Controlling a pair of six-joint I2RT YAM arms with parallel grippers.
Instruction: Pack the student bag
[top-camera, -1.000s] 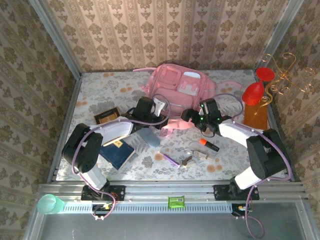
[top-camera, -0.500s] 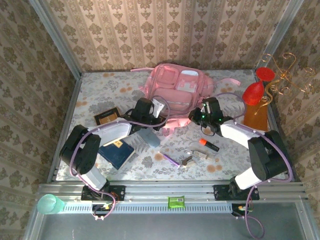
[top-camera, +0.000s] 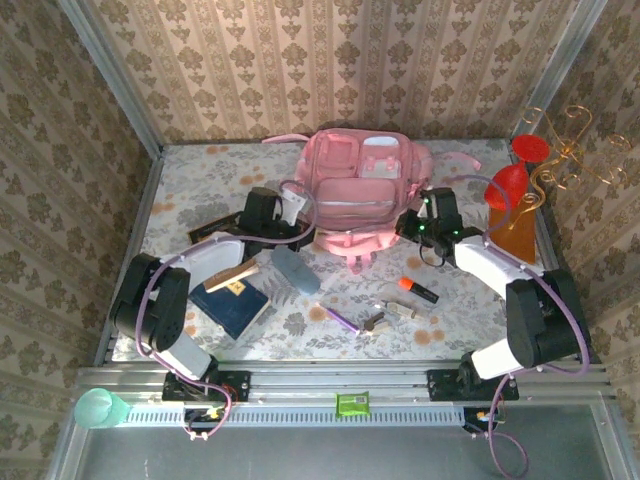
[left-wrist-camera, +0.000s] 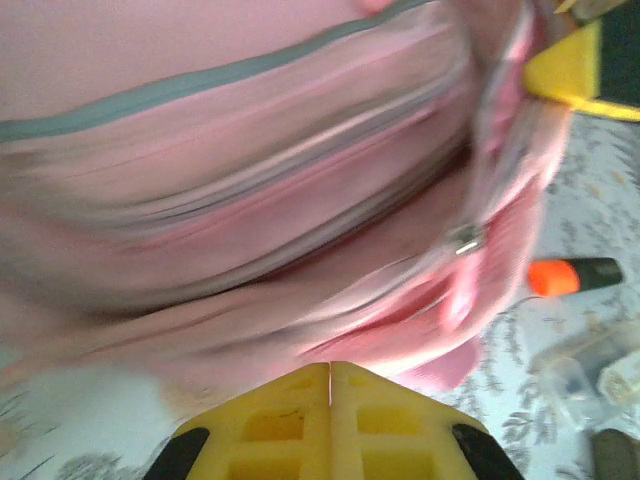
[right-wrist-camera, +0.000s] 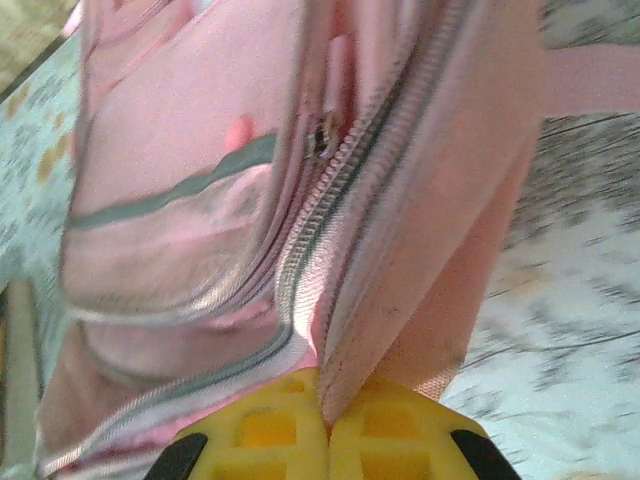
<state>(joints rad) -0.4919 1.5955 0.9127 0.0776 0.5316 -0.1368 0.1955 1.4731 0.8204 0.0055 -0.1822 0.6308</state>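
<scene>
The pink student bag (top-camera: 355, 190) lies flat at the back middle of the table, pockets up. My left gripper (top-camera: 296, 207) is at its left edge. In the left wrist view the yellow jaws (left-wrist-camera: 330, 368) are pressed together, their tips free and empty in front of the bag's blurred edge. My right gripper (top-camera: 416, 222) is at the bag's right edge. In the right wrist view it (right-wrist-camera: 328, 402) is shut on a fold of the bag's edge (right-wrist-camera: 420, 250) beside the open zipper (right-wrist-camera: 335, 190).
In front of the bag lie an orange marker (top-camera: 418, 289), a purple pen (top-camera: 340, 318), clear small items (top-camera: 395, 312), a grey object (top-camera: 290, 272), a blue book (top-camera: 232, 305) and a brown frame (top-camera: 212, 234). A red glass (top-camera: 507, 187) stands on a wooden stand (top-camera: 512, 232) at the right.
Both grippers have moved apart and away from me, the left leftward, the right rightward. The bag's front flap, earlier drawn toward me, has gone back and the bag lies squarer.
</scene>
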